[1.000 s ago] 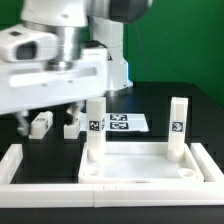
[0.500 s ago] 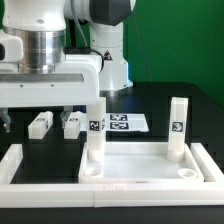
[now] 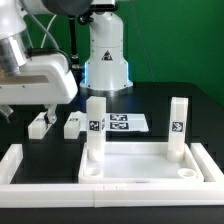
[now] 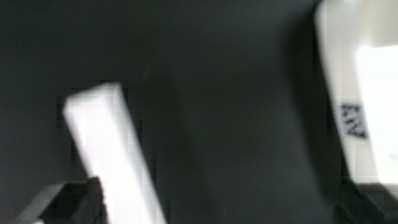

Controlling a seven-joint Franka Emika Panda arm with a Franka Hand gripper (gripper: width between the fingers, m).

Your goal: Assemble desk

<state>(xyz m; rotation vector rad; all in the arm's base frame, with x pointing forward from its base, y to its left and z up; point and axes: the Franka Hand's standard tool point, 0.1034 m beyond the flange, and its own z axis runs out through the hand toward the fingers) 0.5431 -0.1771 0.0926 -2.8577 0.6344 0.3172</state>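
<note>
Swinging across toward the exterior view's left, the end effector [image 3: 28,110] is pulling clear of the middle of the scene, which it was covering a second ago. Its fingers are looking spread wide with nothing between them, though the wrist view is smearing badly. That view is catching a blurred white block [image 4: 98,150], and I cannot tell which part it is.

Below the end effector, a loose leg [image 3: 40,123] and a second loose leg [image 3: 72,124] are lying just beside each other on the black desk [image 3: 200,120], sitting where they were. Beyond them the marker board [image 3: 125,122] is lying flat.

Nearer the camera, the tabletop [image 3: 135,183] is resting inside the border wall [image 3: 20,165]. A standing leg [image 3: 96,138] and a second standing leg [image 3: 177,128] are rising upright from its far corners, neither having shifted. The two near corner sockets are showing empty.

My reading is that the arm is finishing with the standing legs and heading for a loose one, leaving the task about half done.

No brand or readable writing is showing. Only black-and-white marker tags are appearing, on the legs and the marker board.
</note>
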